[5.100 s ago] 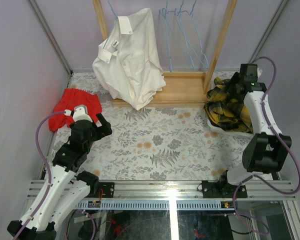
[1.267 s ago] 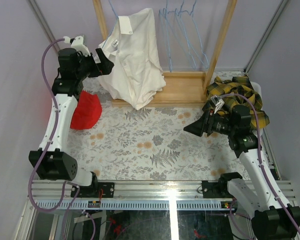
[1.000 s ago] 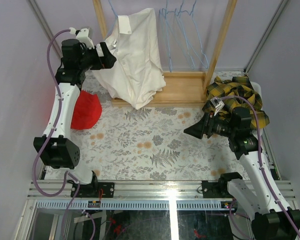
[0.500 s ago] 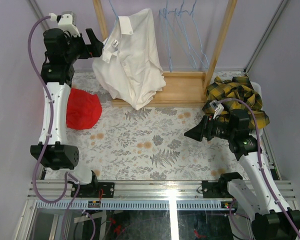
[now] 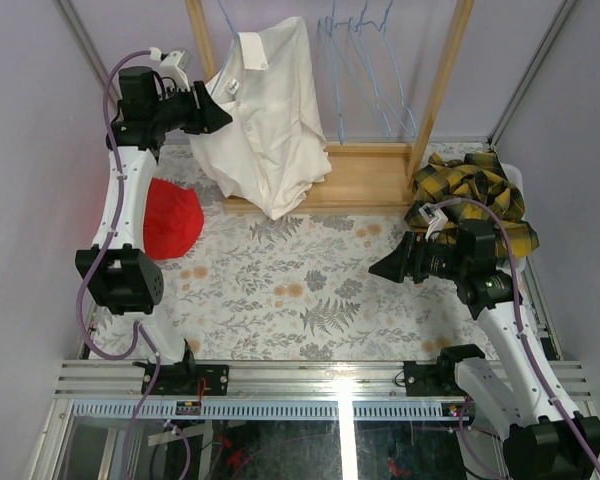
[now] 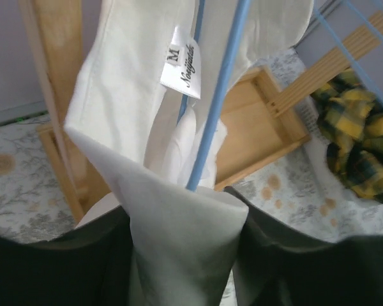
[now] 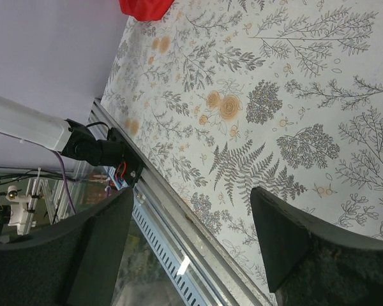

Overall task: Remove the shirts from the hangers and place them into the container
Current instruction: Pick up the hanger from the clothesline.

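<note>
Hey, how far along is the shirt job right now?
Done: bare hangers hang on the rack and the plaid shirt lies in the container. In hand: the left pincer has a fold of the white shirt between its fingers, which hangs on its hanger. Left: pull it free and drop it in. The right pincer is open and empty.

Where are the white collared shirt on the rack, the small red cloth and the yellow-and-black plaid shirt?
White collared shirt (image 5: 270, 130), overhead view, front panel.
Small red cloth (image 5: 172, 218), overhead view, centre.
Yellow-and-black plaid shirt (image 5: 468, 186), overhead view, top fold.
</note>
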Available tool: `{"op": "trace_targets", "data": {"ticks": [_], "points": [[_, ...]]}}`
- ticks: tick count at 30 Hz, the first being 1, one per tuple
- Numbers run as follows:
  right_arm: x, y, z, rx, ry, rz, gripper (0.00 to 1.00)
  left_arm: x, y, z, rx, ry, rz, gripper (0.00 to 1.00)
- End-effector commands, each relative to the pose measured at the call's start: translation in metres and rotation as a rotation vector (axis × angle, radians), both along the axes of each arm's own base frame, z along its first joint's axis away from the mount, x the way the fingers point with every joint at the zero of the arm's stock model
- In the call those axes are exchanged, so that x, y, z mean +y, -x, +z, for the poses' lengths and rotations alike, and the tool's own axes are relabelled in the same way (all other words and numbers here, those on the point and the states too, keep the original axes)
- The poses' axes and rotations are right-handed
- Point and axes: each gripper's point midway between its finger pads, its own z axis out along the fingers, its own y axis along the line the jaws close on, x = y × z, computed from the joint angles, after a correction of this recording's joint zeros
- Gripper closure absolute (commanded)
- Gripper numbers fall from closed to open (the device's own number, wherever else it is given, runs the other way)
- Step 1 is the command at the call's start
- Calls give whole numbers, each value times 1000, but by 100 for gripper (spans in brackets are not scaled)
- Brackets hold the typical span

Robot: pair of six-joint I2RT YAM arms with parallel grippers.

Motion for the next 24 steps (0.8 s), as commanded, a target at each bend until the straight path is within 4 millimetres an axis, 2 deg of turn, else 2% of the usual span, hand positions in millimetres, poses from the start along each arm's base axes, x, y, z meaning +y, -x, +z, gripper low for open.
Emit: {"op": "trace_targets", "data": {"ticks": [1, 3, 6, 8, 12, 20, 24], "points": [[0, 1, -6, 41, 7, -11, 20, -12, 18, 57, -146, 48, -67, 63], [0, 0, -9, 59, 11, -18, 20, -13, 22, 75, -197, 55, -61, 76], [-1, 1, -12, 83, 16, -21, 20, -13, 28, 100, -262, 63, -56, 86], [-2, 1, -14, 90, 21, -25, 21, -14, 30, 113, -290, 66, -56, 98], [-3, 2, -16, 100, 28, -31, 21, -12, 38, 138, -338, 78, -28, 100], [-5, 2, -20, 111, 46, -42, 21, 4, 50, 171, -446, 104, 113, 100], [-5, 2, -21, 115, 50, -47, 21, 5, 61, 195, -516, 148, 134, 100]]}}
